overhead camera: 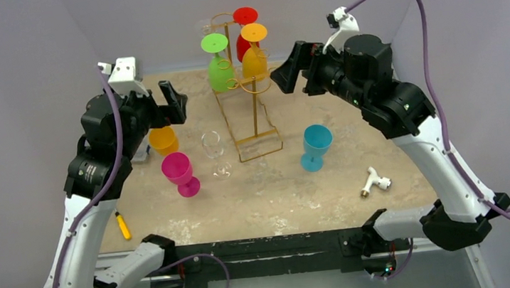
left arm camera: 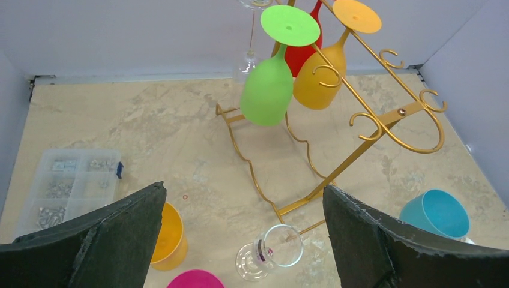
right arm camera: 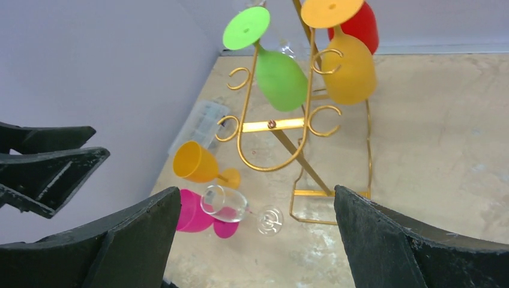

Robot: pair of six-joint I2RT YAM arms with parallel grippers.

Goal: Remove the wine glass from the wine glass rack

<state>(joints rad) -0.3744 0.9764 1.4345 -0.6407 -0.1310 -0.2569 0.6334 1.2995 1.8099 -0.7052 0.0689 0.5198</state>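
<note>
Hard bits first: on the tall gold wire wine glass rack (overhead camera: 254, 112), the red plastic wine glass (overhead camera: 245, 18) is half hidden behind the amber plastic wine glass (overhead camera: 254, 58). A clear hanging glass (left arm camera: 248, 60) at the back barely shows. The lime green plastic wine glass (overhead camera: 220, 70) hangs upside down in plain view. My left gripper (overhead camera: 172, 101) and right gripper (overhead camera: 286, 71) are spread wide either side of the rack, holding nothing. On the table: an orange goblet (overhead camera: 163, 141) tucked by my left arm, a pink goblet (overhead camera: 179, 172), a clear stemmed glass (overhead camera: 214, 147) near the rack's base, and a teal goblet (overhead camera: 316, 144).
</note>
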